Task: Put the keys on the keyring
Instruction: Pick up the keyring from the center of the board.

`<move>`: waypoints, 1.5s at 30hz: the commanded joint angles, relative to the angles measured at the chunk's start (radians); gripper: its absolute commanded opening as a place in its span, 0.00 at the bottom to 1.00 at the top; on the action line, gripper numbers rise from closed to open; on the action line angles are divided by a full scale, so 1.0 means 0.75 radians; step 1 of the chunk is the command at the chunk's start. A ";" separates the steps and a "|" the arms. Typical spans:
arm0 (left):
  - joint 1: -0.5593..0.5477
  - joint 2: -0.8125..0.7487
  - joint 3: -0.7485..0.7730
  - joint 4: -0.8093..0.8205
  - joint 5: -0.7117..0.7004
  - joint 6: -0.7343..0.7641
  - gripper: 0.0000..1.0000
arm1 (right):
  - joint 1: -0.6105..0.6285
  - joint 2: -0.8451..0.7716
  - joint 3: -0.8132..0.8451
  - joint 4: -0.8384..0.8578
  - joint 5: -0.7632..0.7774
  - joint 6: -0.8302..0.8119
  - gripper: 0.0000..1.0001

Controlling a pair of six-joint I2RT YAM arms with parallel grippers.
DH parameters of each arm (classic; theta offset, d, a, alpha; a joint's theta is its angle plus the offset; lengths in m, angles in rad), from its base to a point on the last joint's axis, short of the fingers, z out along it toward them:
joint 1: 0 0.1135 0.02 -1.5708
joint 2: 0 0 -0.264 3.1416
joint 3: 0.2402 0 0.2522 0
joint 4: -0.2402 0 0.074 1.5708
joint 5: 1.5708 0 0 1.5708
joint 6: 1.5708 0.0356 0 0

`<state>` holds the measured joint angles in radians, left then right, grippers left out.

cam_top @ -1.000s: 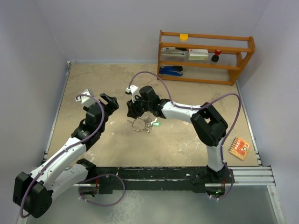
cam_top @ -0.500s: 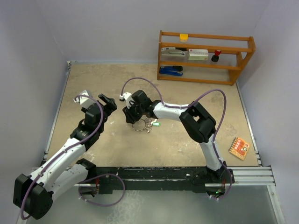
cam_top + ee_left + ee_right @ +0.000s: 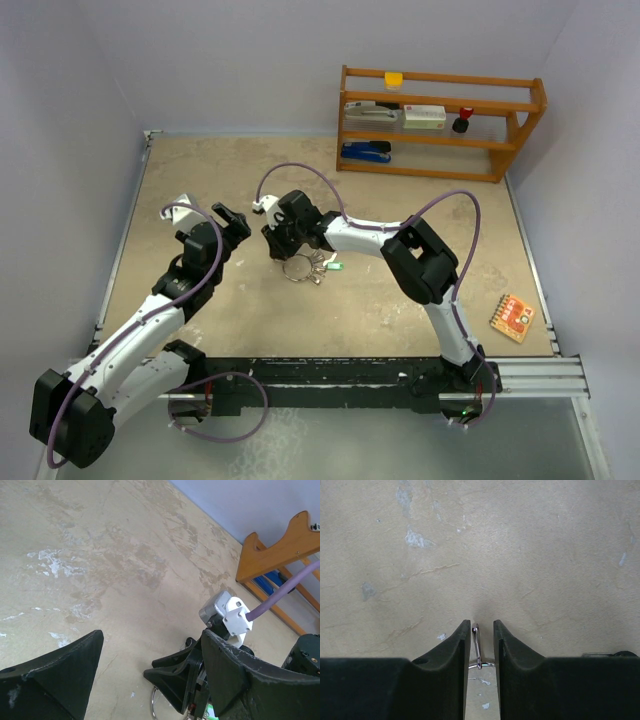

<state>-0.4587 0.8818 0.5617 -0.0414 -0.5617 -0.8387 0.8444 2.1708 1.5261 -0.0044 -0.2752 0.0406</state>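
Keyring sits inside right tool, narrowed but unclenched; left tool released.

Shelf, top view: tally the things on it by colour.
Yellow block: 1
Grey stapler: 1
White box: 1
Red-topped knob: 1
Blue stapler: 1
Total: 5
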 commanded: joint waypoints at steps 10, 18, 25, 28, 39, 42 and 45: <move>0.026 0.000 -0.001 0.037 0.027 -0.015 0.76 | 0.010 0.005 0.050 -0.058 -0.005 -0.030 0.28; 0.035 0.013 -0.004 0.045 0.043 -0.017 0.76 | 0.013 0.032 0.078 -0.070 -0.015 -0.032 0.27; 0.040 0.018 -0.007 0.046 0.049 -0.017 0.76 | 0.014 0.051 0.117 -0.084 -0.020 -0.026 0.09; 0.041 0.015 -0.008 0.042 0.049 -0.017 0.76 | 0.013 0.047 0.126 -0.087 -0.014 -0.019 0.00; 0.047 0.028 -0.016 0.059 0.064 -0.019 0.76 | 0.010 -0.208 -0.078 0.115 0.050 0.147 0.00; 0.046 0.038 -0.017 0.088 0.087 -0.024 0.75 | -0.001 -0.324 -0.185 0.218 0.150 0.270 0.00; 0.047 0.070 -0.019 0.138 0.130 -0.029 0.74 | -0.027 -0.448 -0.297 0.330 0.241 0.408 0.00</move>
<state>-0.4320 0.9134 0.5575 -0.0242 -0.5079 -0.8501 0.8455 1.9854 1.3663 0.0685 -0.2005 0.1864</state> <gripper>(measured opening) 0.748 0.009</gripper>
